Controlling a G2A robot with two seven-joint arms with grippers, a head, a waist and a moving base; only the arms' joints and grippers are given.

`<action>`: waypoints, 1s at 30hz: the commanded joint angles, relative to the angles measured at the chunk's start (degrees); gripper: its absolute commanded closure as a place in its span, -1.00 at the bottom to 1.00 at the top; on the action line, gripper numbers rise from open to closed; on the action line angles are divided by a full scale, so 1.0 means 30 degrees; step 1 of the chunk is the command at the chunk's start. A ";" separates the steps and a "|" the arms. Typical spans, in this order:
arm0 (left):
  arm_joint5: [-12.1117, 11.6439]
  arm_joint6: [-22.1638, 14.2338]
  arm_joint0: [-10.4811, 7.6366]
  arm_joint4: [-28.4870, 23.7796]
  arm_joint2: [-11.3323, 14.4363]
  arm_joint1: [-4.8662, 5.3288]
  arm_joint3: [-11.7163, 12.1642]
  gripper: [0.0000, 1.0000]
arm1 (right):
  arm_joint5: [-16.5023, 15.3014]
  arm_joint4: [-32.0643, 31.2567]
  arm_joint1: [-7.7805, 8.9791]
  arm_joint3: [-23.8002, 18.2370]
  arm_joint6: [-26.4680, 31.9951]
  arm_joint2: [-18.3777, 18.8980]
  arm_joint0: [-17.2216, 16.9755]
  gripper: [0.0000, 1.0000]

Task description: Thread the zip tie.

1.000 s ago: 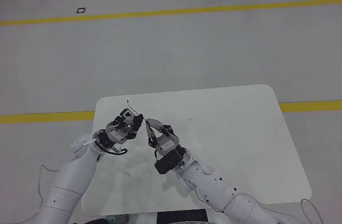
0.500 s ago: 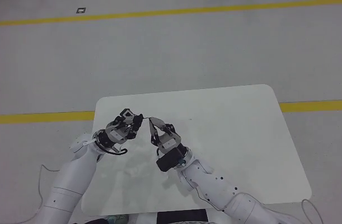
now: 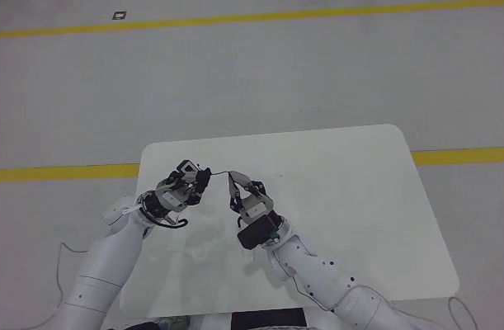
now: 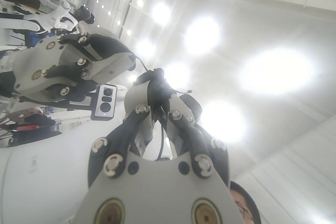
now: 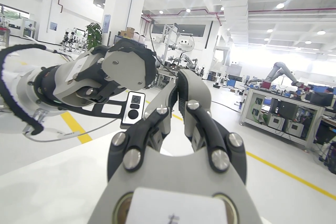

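White worktop stands on a pale floor crossed by yellow lines. Over the worktop's 10 o'clock part the left tool and the right tool meet almost tip to tip, the right one at 3 o'clock of the left. A thin black zip tie spans the short gap between them. The left tool is clenched on a black piece that the tie runs through, and the right tool's fingers are pressed together on the other stretch of the strand.
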 commanded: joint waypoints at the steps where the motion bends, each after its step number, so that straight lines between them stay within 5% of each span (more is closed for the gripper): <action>1: 0.0000 0.0000 0.0000 0.0000 0.0000 0.0000 0.0000 1.00 | 0.0000 0.0000 0.0032 -0.0020 0.0015 0.0110 -0.0055 1.00; 30: 0.0000 0.0000 0.0000 0.0000 0.0000 0.0000 0.0000 1.00 | 0.0000 0.0000 0.0449 -0.0321 0.0393 0.1282 -0.0791 1.00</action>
